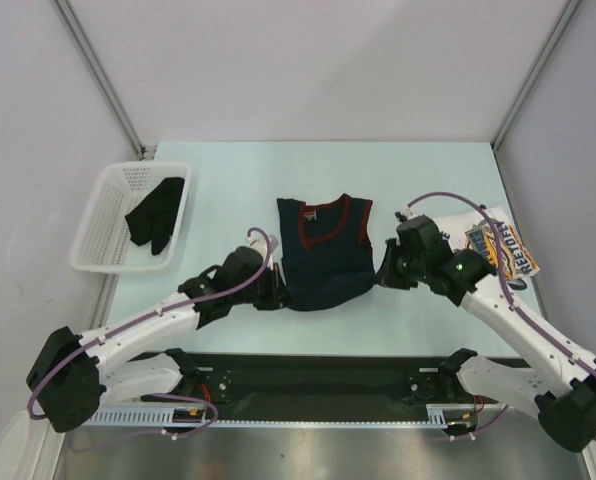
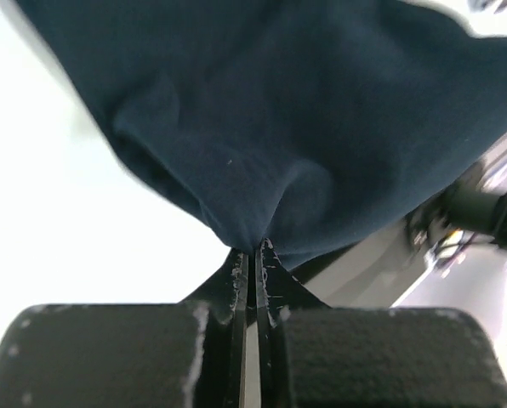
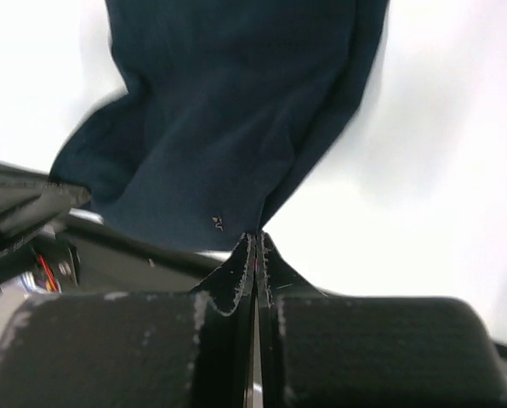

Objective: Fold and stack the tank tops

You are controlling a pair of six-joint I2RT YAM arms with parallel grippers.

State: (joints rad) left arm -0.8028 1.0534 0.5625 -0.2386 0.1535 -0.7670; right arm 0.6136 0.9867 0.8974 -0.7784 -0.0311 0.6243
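Navy tank top (image 1: 323,250) lies centred on the counter (image 1: 228,190). Left claw (image 2: 255,246) and right claw (image 3: 255,236) each pinch a near hem corner — thin bites. Risk: an uneven lift slips one corner, skewing the fold.

Lab test cell: white panel walls (image 1: 328,60), aluminium frame posts (image 1: 99,75), pale tabletop (image 1: 228,180).

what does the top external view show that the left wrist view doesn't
Only the top external view: the white basket at left with a dark cloth in it, the white tank top at right, and the red-trimmed neckline of the navy tank top. Only the left wrist view: the left gripper seen close up, its fingertips shut on a pinch of fabric. Both: the navy tank top, held by the left gripper.
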